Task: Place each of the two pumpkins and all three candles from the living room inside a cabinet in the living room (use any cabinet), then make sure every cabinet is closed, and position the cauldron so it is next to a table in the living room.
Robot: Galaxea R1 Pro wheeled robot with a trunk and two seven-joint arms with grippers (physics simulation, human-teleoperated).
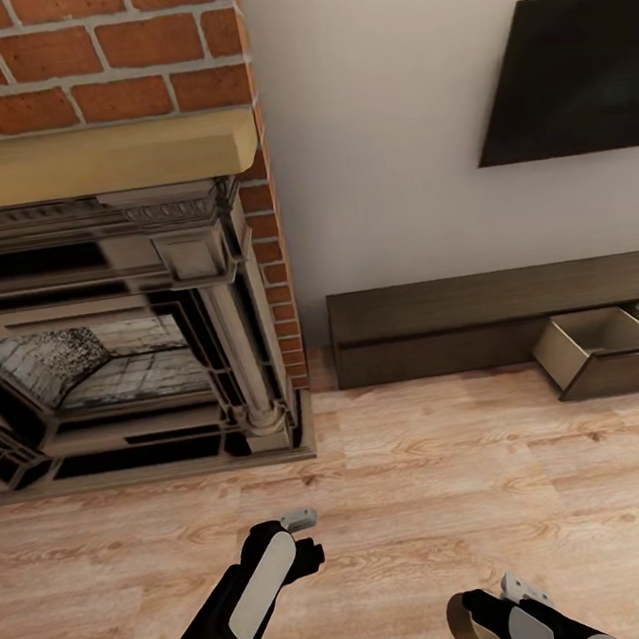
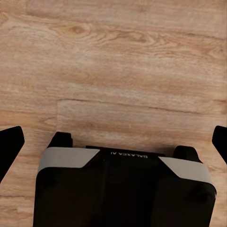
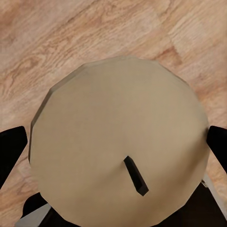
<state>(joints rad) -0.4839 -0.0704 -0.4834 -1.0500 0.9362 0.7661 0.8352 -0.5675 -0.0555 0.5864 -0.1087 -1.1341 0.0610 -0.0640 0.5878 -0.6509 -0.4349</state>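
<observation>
A tan candle (image 3: 118, 142) with a dark wick sits clamped in the right pincer (image 3: 116, 146); the low brown cabinet (image 1: 431, 325) has two drawers (image 1: 616, 349) open.

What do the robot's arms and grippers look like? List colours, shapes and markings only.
Both arms are glossy black with light grey panels. The left gripper has a black body with grey corner plates, white lettering reading GALAXEA, and dark fingers. The right gripper has pale grey tips.

Even, soft, bright light throughout; no clear source; weak shadows; fireplace (image 1: 110, 337) surround smeared, jagged; floor (image 1: 435, 506) grain soft, slightly blurred; candle (image 3: 120, 142) top flat-lit, faceted rim; no glare
</observation>
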